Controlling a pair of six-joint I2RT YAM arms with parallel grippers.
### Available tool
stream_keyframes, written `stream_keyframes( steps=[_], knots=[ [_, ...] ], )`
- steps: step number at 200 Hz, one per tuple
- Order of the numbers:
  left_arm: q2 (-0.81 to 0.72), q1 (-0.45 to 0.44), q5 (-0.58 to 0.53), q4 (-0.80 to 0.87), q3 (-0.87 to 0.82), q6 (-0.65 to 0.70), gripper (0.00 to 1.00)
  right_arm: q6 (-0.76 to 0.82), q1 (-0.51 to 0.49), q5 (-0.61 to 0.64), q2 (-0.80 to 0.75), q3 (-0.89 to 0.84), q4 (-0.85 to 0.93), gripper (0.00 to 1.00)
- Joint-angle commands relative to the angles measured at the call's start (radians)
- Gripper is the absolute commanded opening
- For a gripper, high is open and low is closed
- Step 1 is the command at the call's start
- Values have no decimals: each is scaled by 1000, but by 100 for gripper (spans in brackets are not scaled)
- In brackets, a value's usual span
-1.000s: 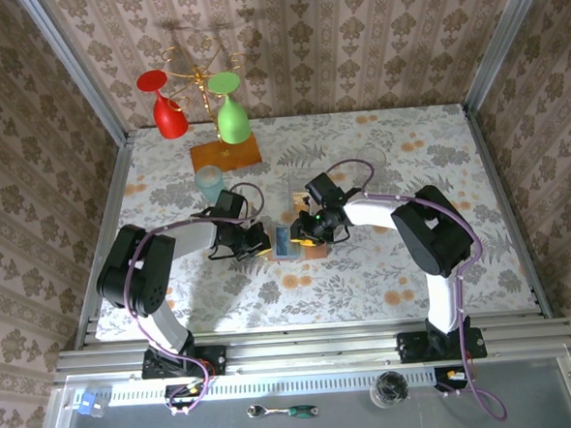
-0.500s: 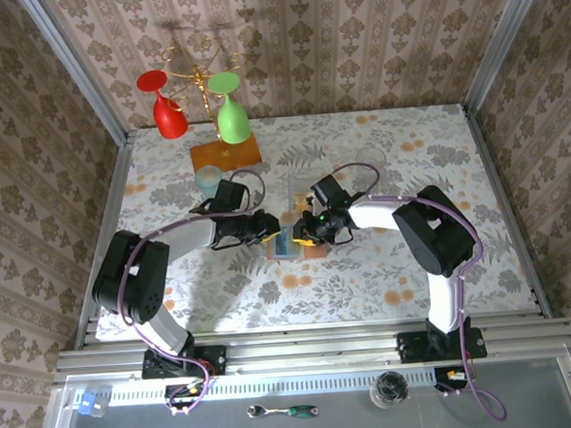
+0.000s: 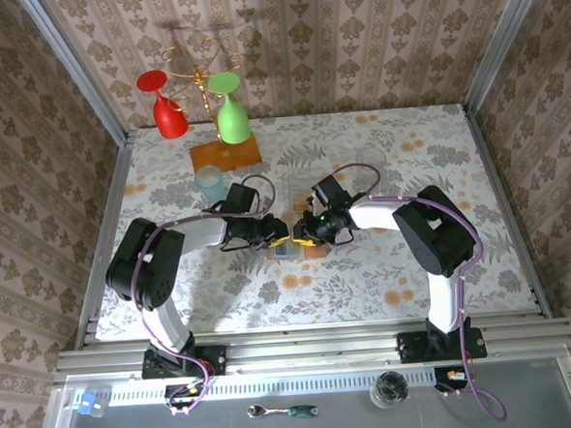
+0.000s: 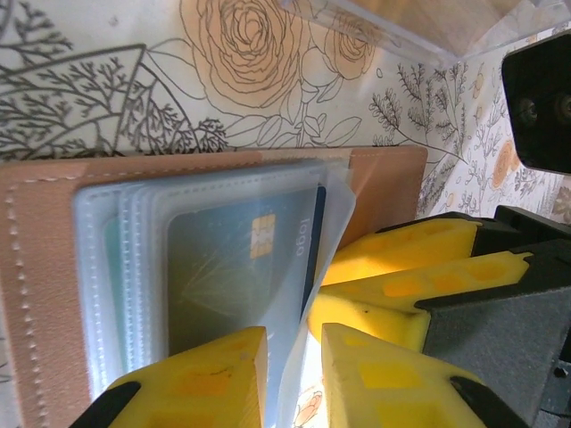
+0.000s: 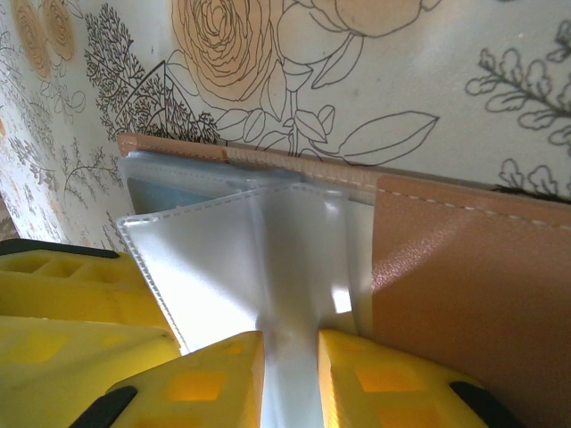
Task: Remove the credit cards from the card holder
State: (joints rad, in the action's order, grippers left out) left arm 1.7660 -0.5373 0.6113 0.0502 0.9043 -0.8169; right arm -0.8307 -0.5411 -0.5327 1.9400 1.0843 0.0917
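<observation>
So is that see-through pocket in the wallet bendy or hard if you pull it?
Probably bendy: the clear sleeve curves and folds near the right gripper. It looks glossy, so it might slip. The card holder seems thin and light, so it may lift along.

Tan card holder (image 4: 36, 294) lies open, teal credit card (image 4: 239, 267) sleeved.

One word, seemingly "logo", runs sideways on the teal card (image 4: 232, 267) beside its chip (image 4: 261, 236).
</observation>
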Motion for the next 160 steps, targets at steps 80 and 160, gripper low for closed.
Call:
stream_keyframes(
  steps=[80, 160],
  knots=[
    [-18, -16, 25, -10, 47, -27, 19, -4, 20, 36, -155, -33, 47, 25],
    [23, -73, 25, -12, 117, -47, 26, 40, 105, 76, -293, -75, 119, 24]
  ],
)
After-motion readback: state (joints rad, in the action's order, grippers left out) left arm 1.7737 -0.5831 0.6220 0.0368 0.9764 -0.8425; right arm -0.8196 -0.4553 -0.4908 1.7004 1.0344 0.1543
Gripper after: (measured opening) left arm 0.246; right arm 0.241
